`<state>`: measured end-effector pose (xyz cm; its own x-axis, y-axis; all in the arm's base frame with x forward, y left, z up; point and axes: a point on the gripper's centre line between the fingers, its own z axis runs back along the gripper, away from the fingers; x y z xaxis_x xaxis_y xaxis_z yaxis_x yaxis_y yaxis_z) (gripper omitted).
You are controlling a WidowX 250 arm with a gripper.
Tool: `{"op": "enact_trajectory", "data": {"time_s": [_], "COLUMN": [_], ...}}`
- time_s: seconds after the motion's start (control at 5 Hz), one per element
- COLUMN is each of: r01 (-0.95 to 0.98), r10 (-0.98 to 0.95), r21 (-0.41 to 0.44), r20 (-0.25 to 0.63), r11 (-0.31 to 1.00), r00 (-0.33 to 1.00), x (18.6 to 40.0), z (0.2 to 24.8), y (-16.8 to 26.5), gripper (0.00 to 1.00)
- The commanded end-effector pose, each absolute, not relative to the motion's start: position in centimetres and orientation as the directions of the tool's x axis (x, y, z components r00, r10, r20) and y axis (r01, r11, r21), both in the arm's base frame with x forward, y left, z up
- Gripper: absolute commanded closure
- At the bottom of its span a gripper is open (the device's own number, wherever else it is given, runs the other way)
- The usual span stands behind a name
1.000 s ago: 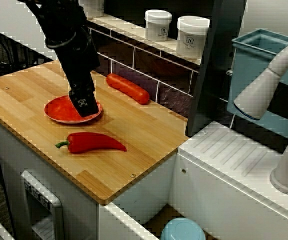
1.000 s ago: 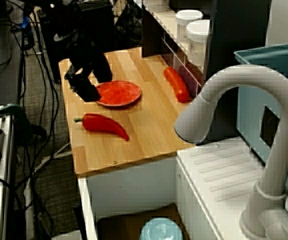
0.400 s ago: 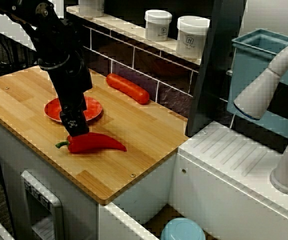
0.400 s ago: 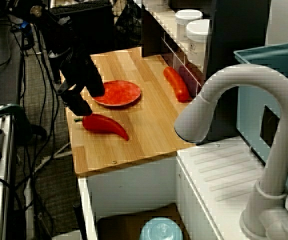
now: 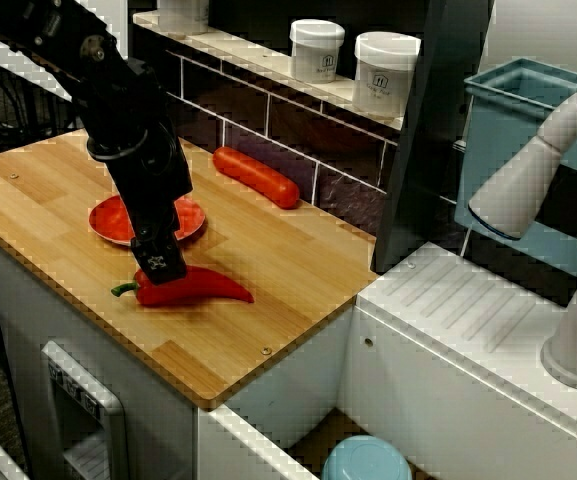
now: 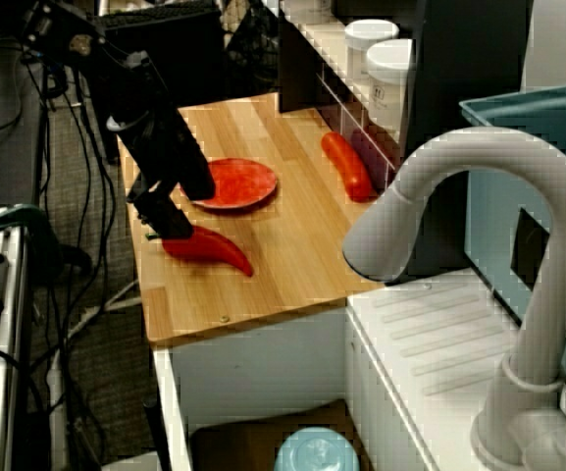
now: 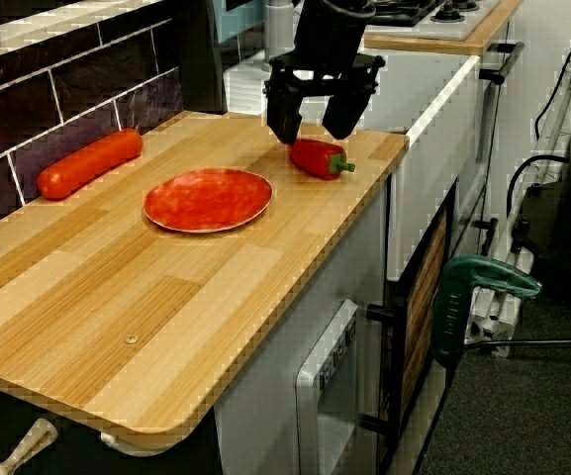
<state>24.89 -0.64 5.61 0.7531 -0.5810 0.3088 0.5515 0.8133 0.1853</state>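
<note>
Here the end effector (image 7: 310, 127) hangs low over the red pepper (image 7: 317, 158), its two dark fingers (image 7: 283, 121) spread apart with a clear gap between them. In the view along the counter the fingertips stand just above the pepper's thick, stemmed end. Whether they touch its skin I cannot tell. In the view toward the tiled wall the end effector (image 5: 160, 262) covers only the top of that end of the pepper (image 5: 203, 288), and red flesh shows below and left of it with the green stem.

The pepper lies flat on the wooden counter (image 5: 268, 300), close to the near edge, with its tapered tip pointing right. Just beyond it, farther from the edge, sits a red plate (image 5: 116, 222), partly hidden by the arm. A long orange-red sausage-shaped thing (image 5: 256, 176) lies against the tiled wall at the far side, well apart from the pepper. Two white jars (image 5: 317, 50) stand on the shelf above the wall
</note>
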Motion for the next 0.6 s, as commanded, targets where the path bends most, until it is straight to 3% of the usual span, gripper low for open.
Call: {"op": "enact_trajectory", "data": {"time_s": [0.0,0.4], "r01": [0.531,0.523], "r10": [-0.567,-0.557], "r21": [0.2,0.192], "r20": [0.316,0.303], "r11": [0.823,0.83], "r00": [0.761,0.773], "x": [26.31,26.37], "z": [5.11,4.96], "y": [-0.68,-0.73], "gripper": [0.0,0.0]}}
